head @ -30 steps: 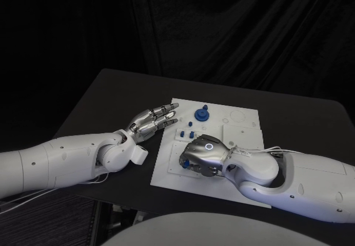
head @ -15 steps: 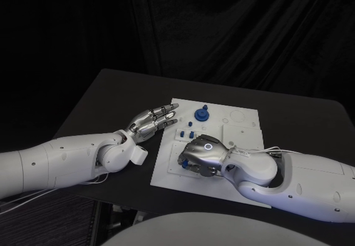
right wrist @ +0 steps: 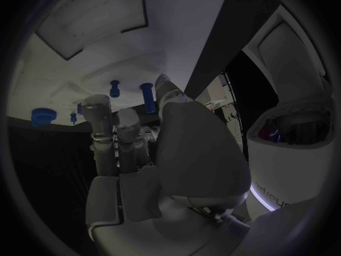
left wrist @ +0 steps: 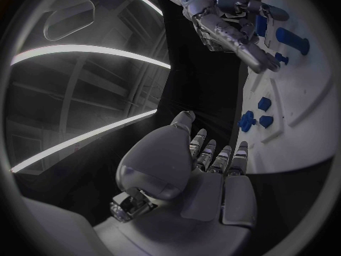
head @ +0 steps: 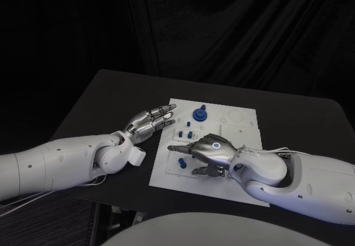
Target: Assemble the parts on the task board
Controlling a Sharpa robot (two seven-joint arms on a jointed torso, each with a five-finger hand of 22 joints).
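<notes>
The right hand (head: 209, 152) hovers over the near part of the white board (head: 244, 134), fingers spread and holding nothing; one finger points out toward the board's left edge. Just below that finger, a small blue piece (head: 182, 163) stands upright on the board. Beyond the fingertips stand two short blue pegs (head: 185, 134), and farther off a larger blue knob (head: 200, 113). The left hand (head: 150, 121) hangs above the black table (head: 103, 97) just beside the board's left edge, fingers straight, apart and empty, tips pointing toward the knob.
</notes>
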